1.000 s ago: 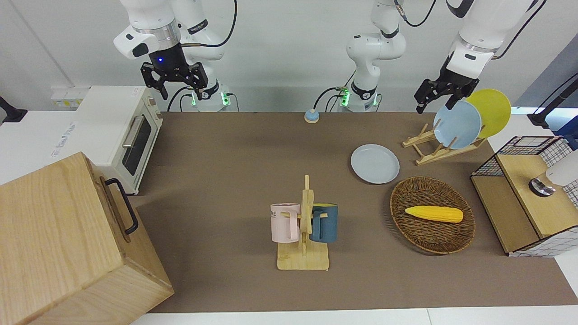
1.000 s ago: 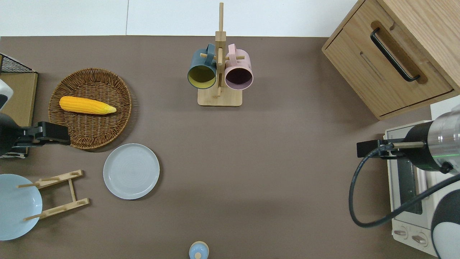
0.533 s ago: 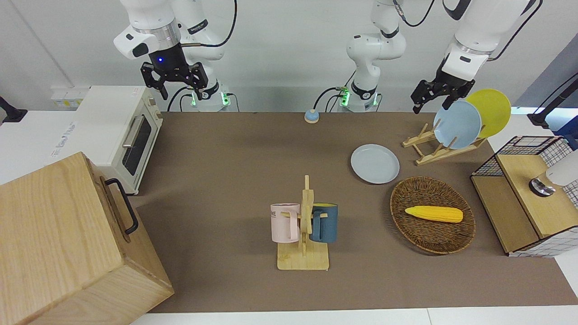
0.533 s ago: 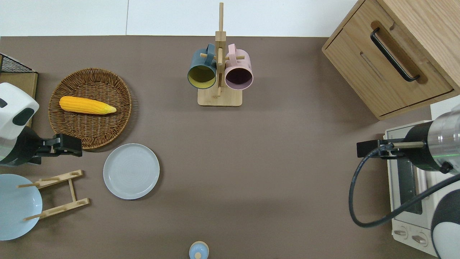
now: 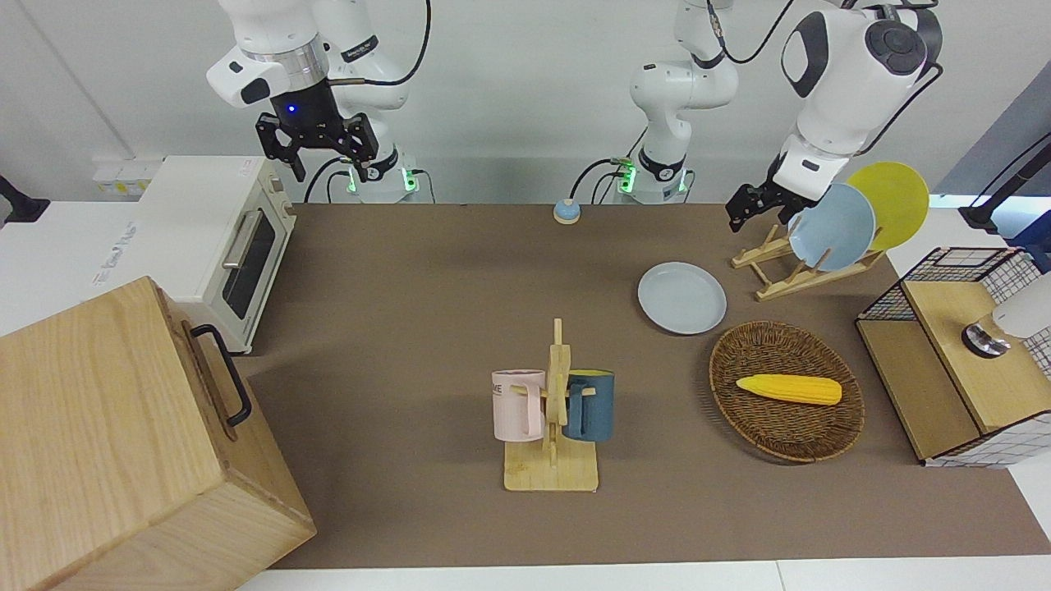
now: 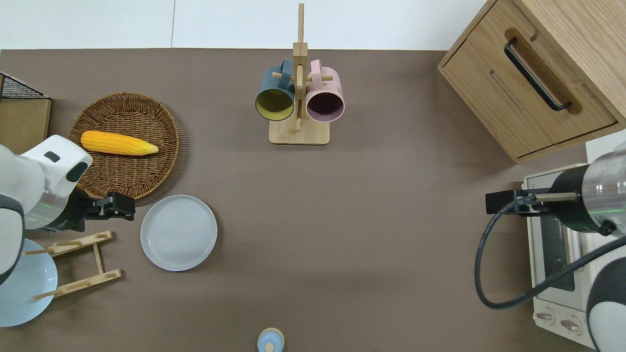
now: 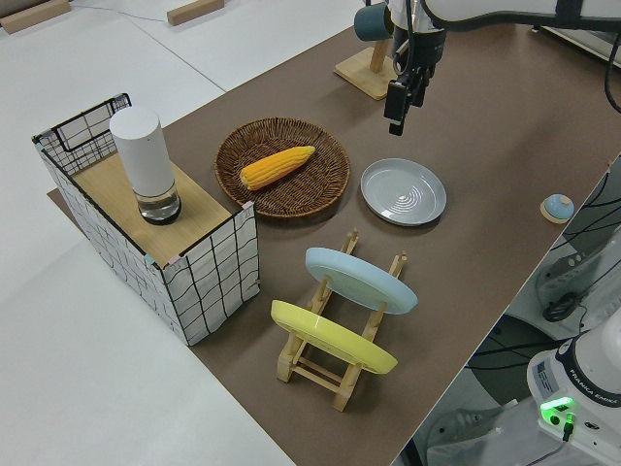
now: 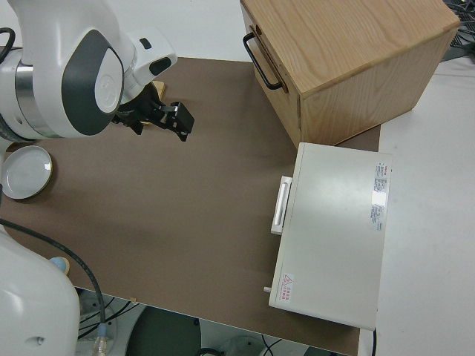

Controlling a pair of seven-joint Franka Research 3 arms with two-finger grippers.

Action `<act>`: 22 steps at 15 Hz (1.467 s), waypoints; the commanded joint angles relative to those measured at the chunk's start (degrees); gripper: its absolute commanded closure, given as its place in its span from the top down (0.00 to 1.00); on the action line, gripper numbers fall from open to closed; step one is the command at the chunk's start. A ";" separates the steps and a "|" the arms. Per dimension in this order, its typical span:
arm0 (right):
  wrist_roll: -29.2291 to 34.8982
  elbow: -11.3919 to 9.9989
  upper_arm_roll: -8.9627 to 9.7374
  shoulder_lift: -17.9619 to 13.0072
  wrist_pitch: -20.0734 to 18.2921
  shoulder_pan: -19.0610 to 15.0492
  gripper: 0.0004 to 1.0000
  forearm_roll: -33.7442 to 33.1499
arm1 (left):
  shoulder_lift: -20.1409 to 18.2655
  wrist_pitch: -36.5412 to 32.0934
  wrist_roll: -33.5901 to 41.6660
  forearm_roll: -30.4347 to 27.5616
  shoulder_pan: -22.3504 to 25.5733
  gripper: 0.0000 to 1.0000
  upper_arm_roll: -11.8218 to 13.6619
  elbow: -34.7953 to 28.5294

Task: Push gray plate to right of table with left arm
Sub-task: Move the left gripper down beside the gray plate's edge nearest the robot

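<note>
The gray plate [image 6: 179, 232] lies flat on the brown table [image 6: 371, 220], between the wicker basket and the dish rack. It also shows in the front view [image 5: 682, 297] and the left side view [image 7: 404, 190]. My left gripper [image 6: 128, 207] hangs in the air over the table strip between the basket's rim and the rack. It is just beside the plate's edge, toward the left arm's end, and does not touch the plate. It also shows in the front view [image 5: 739, 215] and the left side view [image 7: 396, 118]. My right gripper [image 5: 320, 164] is parked, open and empty.
A wicker basket [image 6: 127, 178] holds a corn cob [image 6: 119, 143]. A wooden dish rack [image 6: 56, 250] carries a sky-blue plate [image 5: 831, 226] and a yellow plate [image 5: 895, 197]. A mug tree [image 6: 299, 98] stands mid-table. A wooden cabinet [image 6: 533, 73] and a toaster oven [image 6: 552, 254] stand at the right arm's end.
My left gripper has moved from the left arm's end of the table toward the gray plate and come lower. The plate has not moved. The right arm is still.
</note>
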 commanded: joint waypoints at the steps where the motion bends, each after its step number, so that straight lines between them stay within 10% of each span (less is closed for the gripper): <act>1: 0.59 -1.56 0.83 -1.57 0.01 -1.41 1.00 1.23 | -2.05 3.89 -0.89 0.44 0.75 0.98 -0.15 -5.89; 14: 0.59 -1.56 0.83 -1.57 0.01 -1.41 1.00 1.23 | -3.80 30.07 3.76 -7.99 2.06 0.96 4.33 -31.73; 22: 0.59 -1.56 0.83 -1.57 0.01 -1.41 1.00 1.23 | -2.23 37.46 4.39 -9.05 1.71 0.81 4.33 -35.87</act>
